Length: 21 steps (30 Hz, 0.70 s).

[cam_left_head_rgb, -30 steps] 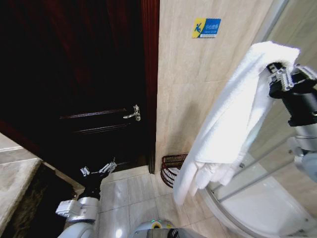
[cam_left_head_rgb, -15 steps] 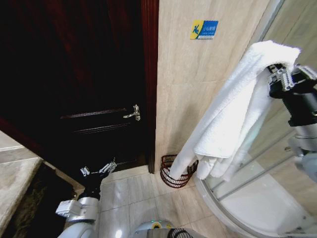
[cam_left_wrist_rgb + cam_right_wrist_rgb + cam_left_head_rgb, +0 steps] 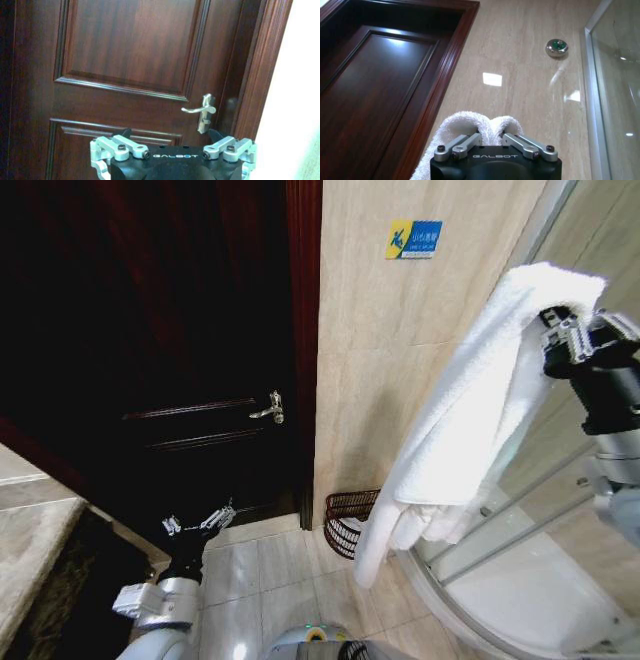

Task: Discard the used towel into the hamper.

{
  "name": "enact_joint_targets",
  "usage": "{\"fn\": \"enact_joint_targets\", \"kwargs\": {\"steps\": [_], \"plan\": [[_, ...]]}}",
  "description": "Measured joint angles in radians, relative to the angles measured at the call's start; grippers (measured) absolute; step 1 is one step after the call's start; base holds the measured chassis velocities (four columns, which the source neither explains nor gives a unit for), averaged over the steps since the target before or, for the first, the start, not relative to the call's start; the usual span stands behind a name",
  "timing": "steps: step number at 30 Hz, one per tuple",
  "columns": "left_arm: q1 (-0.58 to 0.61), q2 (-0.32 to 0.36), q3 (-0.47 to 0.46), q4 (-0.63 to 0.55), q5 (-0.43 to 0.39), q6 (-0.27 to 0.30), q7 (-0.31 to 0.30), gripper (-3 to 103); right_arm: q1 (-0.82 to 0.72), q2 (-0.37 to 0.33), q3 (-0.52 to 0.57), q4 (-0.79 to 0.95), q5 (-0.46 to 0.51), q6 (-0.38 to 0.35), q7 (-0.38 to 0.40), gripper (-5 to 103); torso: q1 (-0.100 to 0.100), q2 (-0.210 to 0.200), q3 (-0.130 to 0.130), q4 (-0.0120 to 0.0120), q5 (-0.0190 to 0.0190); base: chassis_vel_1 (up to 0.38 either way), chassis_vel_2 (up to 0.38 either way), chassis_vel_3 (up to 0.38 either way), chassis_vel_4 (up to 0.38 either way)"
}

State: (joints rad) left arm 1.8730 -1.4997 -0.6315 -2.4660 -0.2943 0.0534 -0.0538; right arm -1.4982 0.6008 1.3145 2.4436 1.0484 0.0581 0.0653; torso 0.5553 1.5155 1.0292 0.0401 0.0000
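A white towel (image 3: 470, 410) hangs in a long fold from my right gripper (image 3: 557, 330), held high at the right beside the shower glass. In the right wrist view the right gripper (image 3: 490, 137) is shut on the towel's (image 3: 465, 120) top fold. The hamper (image 3: 345, 518), a dark reddish-brown wire basket, stands on the floor against the tiled wall. The towel's lower end hangs in front of its right side and hides it. My left gripper (image 3: 198, 522) stays low at the left, open and empty, facing the door, as the left wrist view of the gripper (image 3: 169, 133) also shows.
A dark wooden door (image 3: 150, 330) with a metal handle (image 3: 268, 410) fills the left. The curved glass shower enclosure (image 3: 560, 520) stands right of the hamper. A blue and yellow sign (image 3: 414, 238) hangs on the beige wall. A stone counter edge (image 3: 30, 550) lies at the far left.
The towel's lower end has swung: half a second ago it hung farther left with the hamper's right side showing; now it is back in front of the hamper's right side. Both arms are still.
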Motion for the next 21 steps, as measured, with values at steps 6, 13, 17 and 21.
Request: {"fn": "enact_joint_targets", "kwargs": {"steps": [6,13,17,21], "plan": [[0.000,0.000,0.000,0.000,0.000,0.000,0.000,100,0.000,0.000,0.000,0.000,0.000,0.000,0.000,5,0.000,0.000,0.000,0.0000,0.0000,0.000,0.000,0.000,0.000],[0.000,0.000,0.000,0.000,0.000,0.000,0.000,100,0.000,0.000,0.000,0.000,0.000,0.000,0.000,5,0.000,0.000,0.000,0.0000,0.0000,0.000,0.000,0.000,0.000],[0.000,0.000,0.000,0.000,0.000,0.000,0.000,100,0.000,0.000,0.000,0.000,0.000,0.000,0.000,5,0.000,0.000,0.000,0.0000,0.0000,0.000,0.000,0.000,0.000],[0.000,0.000,0.000,0.000,0.000,0.000,0.000,100,0.000,0.000,0.000,0.000,0.000,0.000,0.000,5,0.000,0.000,0.000,0.0000,0.0000,0.000,0.000,0.000,0.000]]}}
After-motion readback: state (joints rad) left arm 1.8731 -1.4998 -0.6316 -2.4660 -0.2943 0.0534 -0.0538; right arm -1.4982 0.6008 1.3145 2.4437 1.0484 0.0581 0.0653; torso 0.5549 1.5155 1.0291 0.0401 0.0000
